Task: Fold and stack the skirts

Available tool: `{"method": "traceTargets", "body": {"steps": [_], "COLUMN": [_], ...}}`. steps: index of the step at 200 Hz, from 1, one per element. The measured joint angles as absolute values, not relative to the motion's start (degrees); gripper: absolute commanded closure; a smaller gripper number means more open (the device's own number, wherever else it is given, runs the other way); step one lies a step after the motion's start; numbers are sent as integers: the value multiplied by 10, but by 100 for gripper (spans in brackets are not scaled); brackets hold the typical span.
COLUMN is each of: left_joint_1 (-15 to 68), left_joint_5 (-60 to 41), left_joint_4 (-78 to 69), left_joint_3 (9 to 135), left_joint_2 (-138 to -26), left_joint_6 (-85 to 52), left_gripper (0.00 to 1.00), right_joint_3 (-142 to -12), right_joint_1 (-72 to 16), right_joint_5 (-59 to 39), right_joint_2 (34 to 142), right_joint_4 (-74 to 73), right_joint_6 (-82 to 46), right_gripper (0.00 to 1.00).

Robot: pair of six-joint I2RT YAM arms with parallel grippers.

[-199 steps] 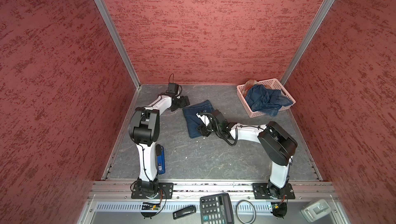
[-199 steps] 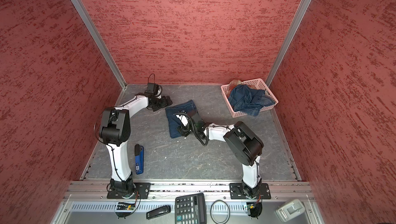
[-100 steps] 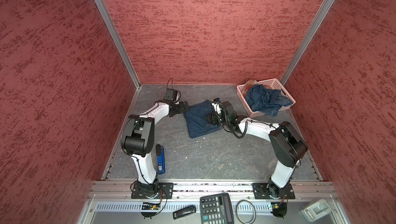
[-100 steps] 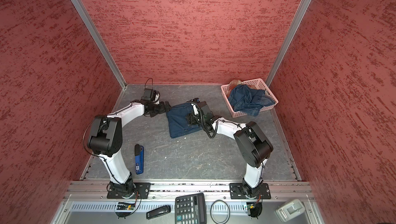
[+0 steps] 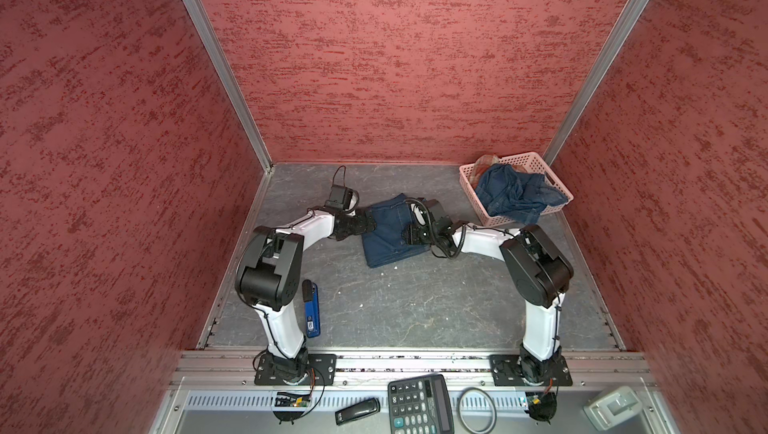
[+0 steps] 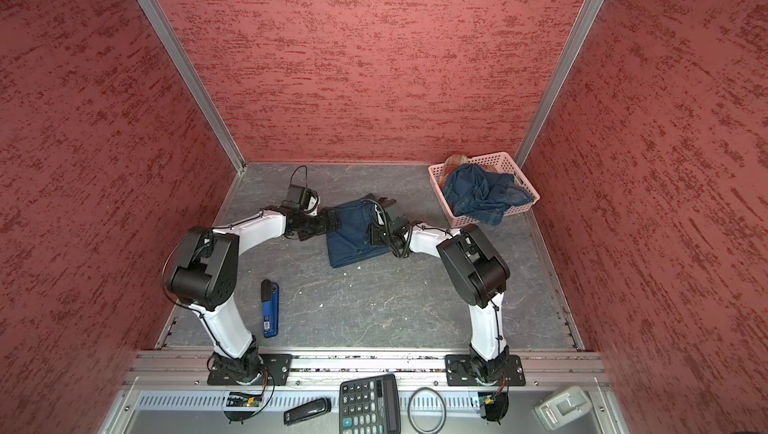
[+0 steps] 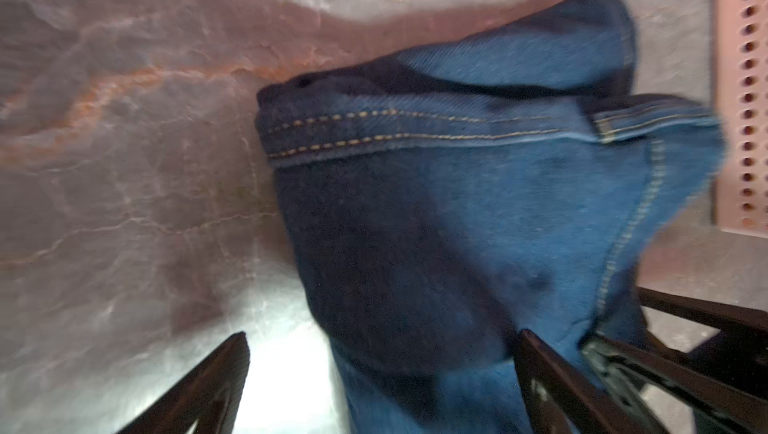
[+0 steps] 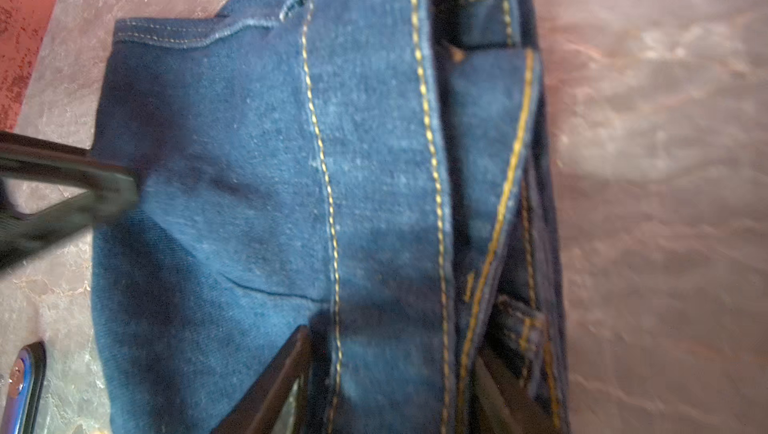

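L gripper (image 5: 371,225), R gripper (image 5: 409,237) at skirt (image 5: 386,247) edges; bare tabletop (image 5: 415,299) around.

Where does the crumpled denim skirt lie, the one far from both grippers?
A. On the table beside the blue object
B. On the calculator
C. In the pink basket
C: in both top views the crumpled denim skirt fills the pink basket and hangs over its front rim.

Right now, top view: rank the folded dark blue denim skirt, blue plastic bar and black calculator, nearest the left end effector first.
1. Folded denim skirt, centre, beside the left end effector.
2. Blue bar, front left.
3. Calculator, front shelf.
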State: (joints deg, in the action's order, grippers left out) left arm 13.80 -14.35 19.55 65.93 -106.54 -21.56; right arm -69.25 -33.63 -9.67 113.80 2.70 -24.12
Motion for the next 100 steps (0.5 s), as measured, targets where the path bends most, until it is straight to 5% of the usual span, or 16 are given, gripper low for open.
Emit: {"method": "traceTargets", "body": {"steps": [21, 43, 100], "left_joint_1": [132, 127, 103], "left_joint_5": [-143, -140, -159], "left_joint_4": [193, 196, 192], "left_joint_3": [696, 729, 770], "left_joint_2": [-1096, -1124, -1168], "left_joint_6": [-211, -211, -220], "left_gripper": [2, 14, 95], "right_joint_3": [-734, -775, -825], "right_joint_1": [-334, -330, -315], "right_joint_5": [-106, -125, -187], "right_joint_2": [1168, 1200, 1237], "right_joint_4": [42, 44, 42], "right_joint_6": [-225, -210, -199], "right_gripper": [47, 48, 45]}}
